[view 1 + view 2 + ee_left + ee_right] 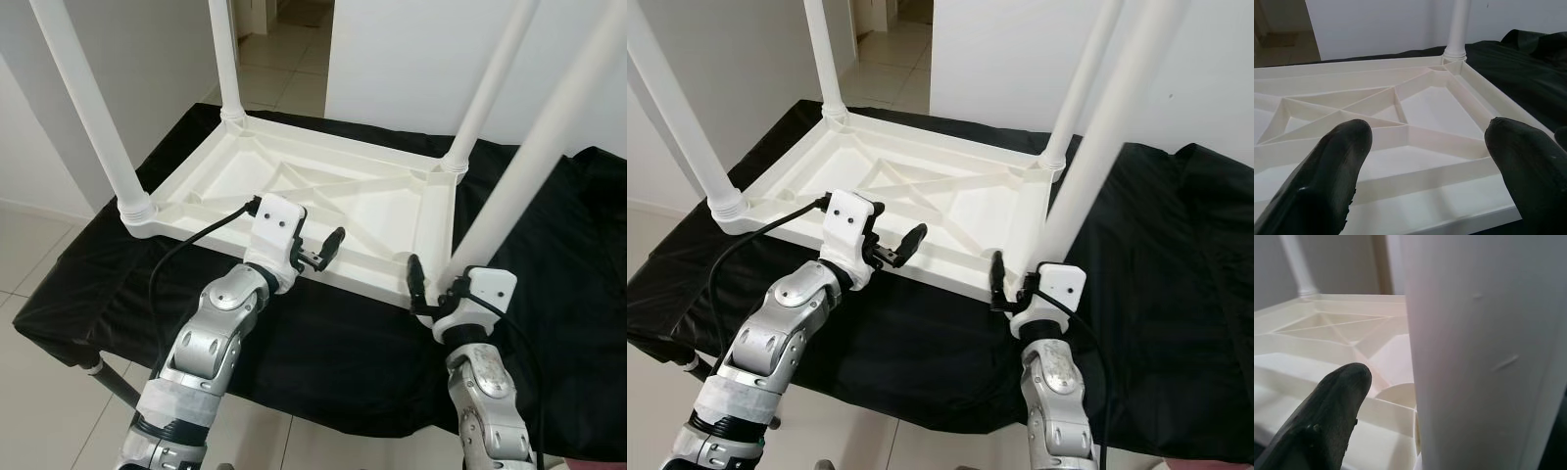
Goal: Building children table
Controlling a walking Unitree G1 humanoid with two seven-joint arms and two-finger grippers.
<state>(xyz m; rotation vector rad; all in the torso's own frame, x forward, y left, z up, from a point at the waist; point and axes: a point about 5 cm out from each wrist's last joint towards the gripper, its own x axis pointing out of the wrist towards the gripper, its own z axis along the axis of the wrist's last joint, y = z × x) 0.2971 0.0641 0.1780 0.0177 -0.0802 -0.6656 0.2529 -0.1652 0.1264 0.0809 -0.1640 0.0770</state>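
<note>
I see the upturned children's table (323, 191) on the black-draped tabletop (323, 352); three legs stand seated. My right end effector (436, 284) is open at the fourth leg (544, 137) at five o'clock, probably still seating; left end effector (318, 250) spread.

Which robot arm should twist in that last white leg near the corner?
Probably the right. Its claw is already at the near-right white plastic leg of the upturned white plastic table top. The left claw hovers open, empty, over the table's near edge.

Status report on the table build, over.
Left gripper open, hovering over near edge of upturned tabletop. Right gripper at near-right leg, also open. All four legs upright on the tabletop. Nothing in the way.
</note>
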